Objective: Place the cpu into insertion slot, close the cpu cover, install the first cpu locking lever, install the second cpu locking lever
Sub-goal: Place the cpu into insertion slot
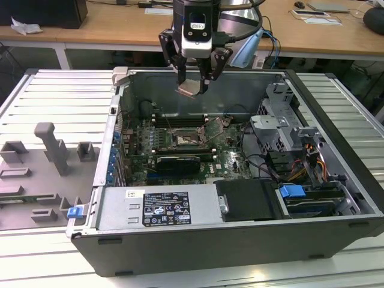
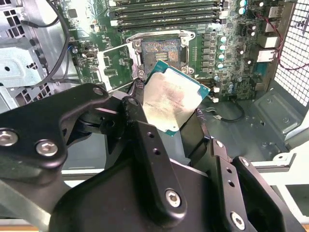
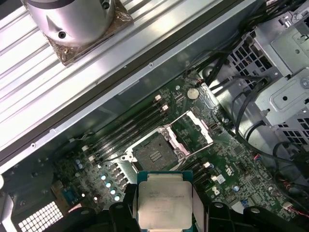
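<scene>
My gripper (image 1: pixel 192 87) is shut on the cpu (image 1: pixel 190 89), a pale silvery square chip held by two opposite edges. It hangs above the open computer case, over the back part of the motherboard. In both wrist views the cpu (image 2: pixel 173 103) (image 3: pixel 163 200) sits between the black fingers (image 2: pixel 141 129) (image 3: pixel 126 205), tilted a little in the second wrist view. The insertion slot (image 1: pixel 188 139) (image 2: pixel 160 50) (image 3: pixel 154 155) lies bare below the cpu, well apart from it. The cpu cover (image 2: pixel 115 62) (image 3: pixel 195 128) stands swung open at one side of the slot.
Long memory slots (image 1: pixel 180 118) (image 2: pixel 166 13) run beside the socket. A metal drive cage (image 1: pixel 279 126) with cables fills the case toward the exterior view's right. The power supply (image 1: pixel 159 207) is at the front. A grey fixture plate (image 1: pixel 42 162) lies outside toward the exterior view's left.
</scene>
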`<state>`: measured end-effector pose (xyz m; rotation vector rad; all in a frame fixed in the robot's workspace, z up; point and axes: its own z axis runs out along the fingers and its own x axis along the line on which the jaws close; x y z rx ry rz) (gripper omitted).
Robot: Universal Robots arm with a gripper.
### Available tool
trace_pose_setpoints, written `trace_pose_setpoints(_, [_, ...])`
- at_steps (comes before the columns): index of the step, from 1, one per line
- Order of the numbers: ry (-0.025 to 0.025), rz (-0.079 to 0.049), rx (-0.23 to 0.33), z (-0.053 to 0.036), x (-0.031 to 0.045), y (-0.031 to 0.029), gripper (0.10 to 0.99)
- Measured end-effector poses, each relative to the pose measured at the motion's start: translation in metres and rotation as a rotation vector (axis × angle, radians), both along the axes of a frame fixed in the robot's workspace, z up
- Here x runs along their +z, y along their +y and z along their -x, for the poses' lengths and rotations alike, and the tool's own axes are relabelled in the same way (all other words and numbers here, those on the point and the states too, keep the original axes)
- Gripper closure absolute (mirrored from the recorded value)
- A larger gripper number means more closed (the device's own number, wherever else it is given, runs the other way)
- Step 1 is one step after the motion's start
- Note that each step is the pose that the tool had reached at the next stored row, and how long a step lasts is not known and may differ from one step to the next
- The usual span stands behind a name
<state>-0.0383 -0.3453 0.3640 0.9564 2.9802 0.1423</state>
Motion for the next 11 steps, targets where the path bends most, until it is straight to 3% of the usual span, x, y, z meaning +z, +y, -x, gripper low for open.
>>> trace_pose_setpoints(11, [0.0000, 0.000, -0.062, 0.0000, -0.0003, 0.0000, 0.545])
